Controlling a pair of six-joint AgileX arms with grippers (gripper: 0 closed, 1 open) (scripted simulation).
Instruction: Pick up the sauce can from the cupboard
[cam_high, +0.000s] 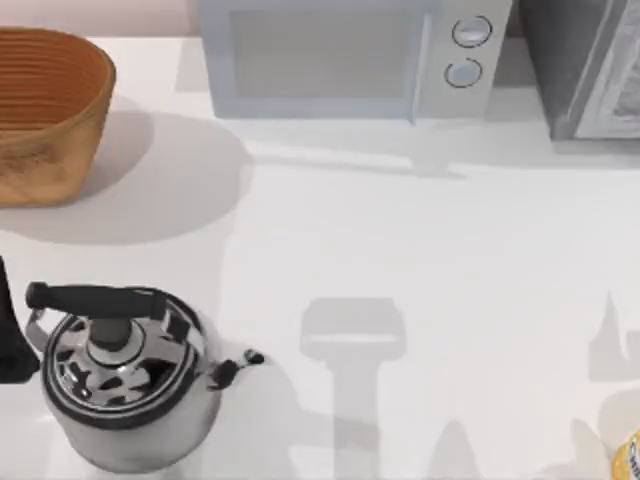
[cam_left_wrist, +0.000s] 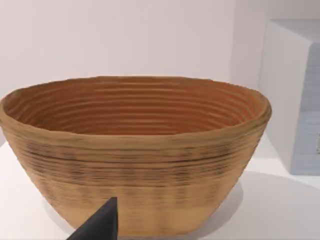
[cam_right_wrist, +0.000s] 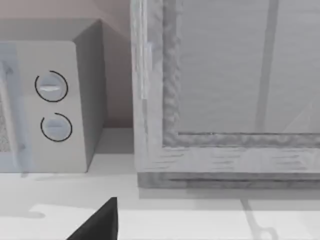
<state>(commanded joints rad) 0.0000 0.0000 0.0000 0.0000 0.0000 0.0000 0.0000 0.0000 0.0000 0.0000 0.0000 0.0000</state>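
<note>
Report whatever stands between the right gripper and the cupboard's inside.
The pale grey cupboard has its framed front door looking shut, directly ahead of the right gripper, so it likely blocks the way in. Nothing else visible stands between them.

Black tool (cam_left_wrist: 100, 225) tips (matte, wedge-shaped)

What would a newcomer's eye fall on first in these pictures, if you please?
Likely the shiny steel kettle with its black handle, at the table's front left. Next comes the brown woven basket at the back left, which looms large in the left wrist view. Along the back stand a pale microwave with two round dials and, to its right, the grey cupboard, its door shut.
</note>
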